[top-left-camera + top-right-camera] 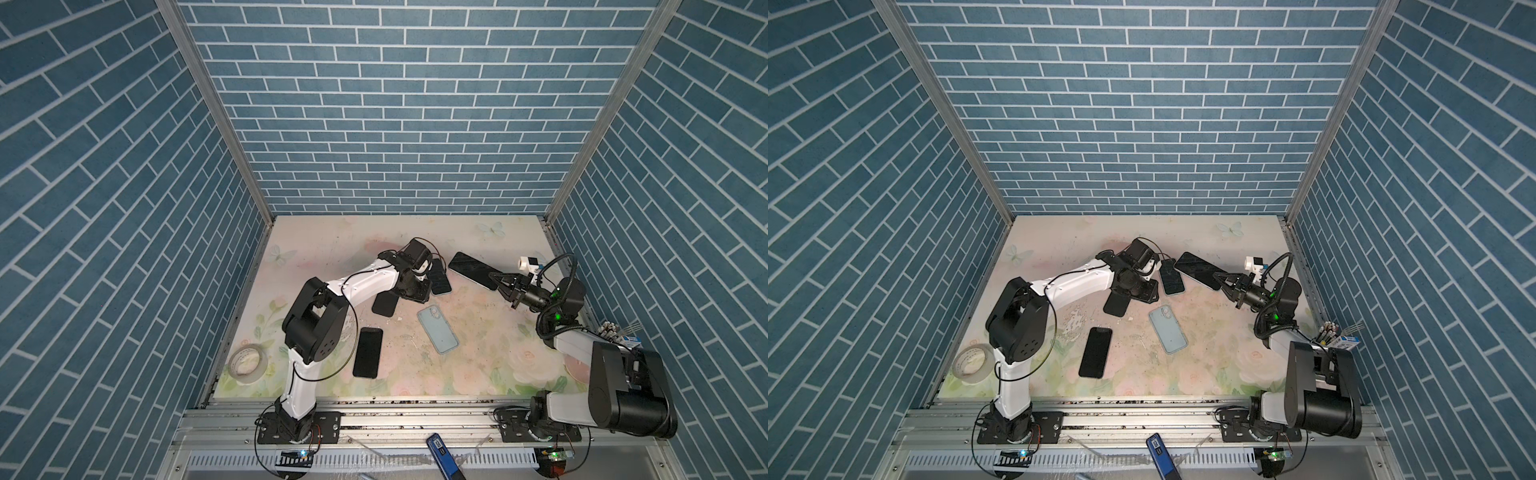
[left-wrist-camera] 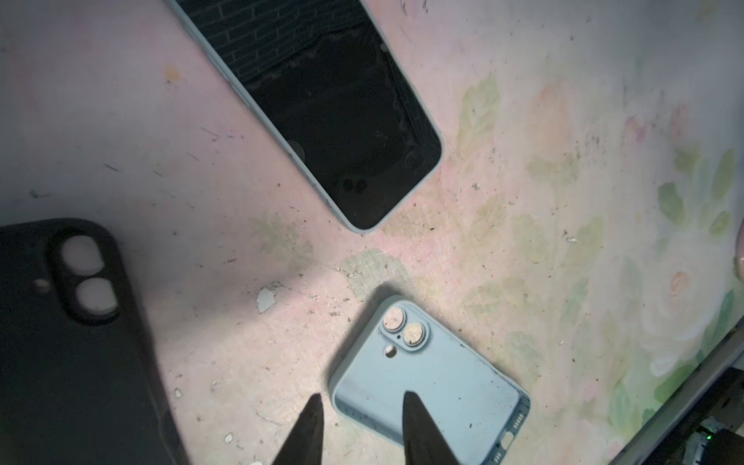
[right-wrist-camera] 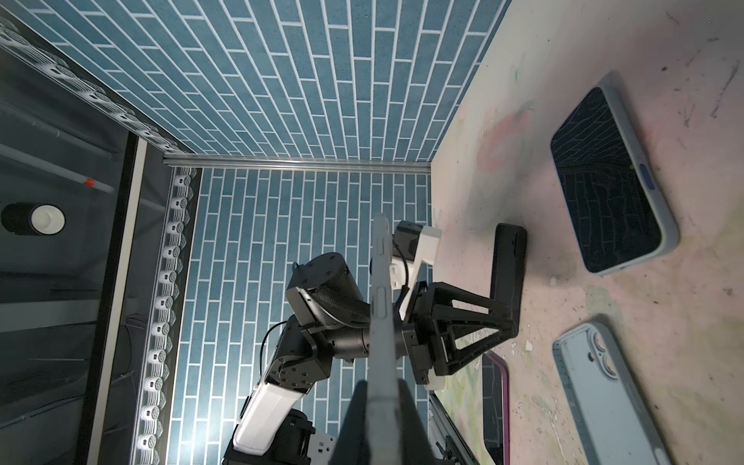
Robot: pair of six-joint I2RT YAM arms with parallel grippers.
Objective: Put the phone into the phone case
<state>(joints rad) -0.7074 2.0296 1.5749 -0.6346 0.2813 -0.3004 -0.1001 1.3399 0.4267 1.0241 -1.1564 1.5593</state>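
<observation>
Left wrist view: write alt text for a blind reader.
The left tool, dark tips apart, hovers over the edge of a pale blue phone case lying open side up on the floral table. A black case lies nearby, and a dark-screened phone beyond.

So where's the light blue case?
In both top views the light blue case lies flat mid-table, right of the black phone and near the left gripper.
</observation>
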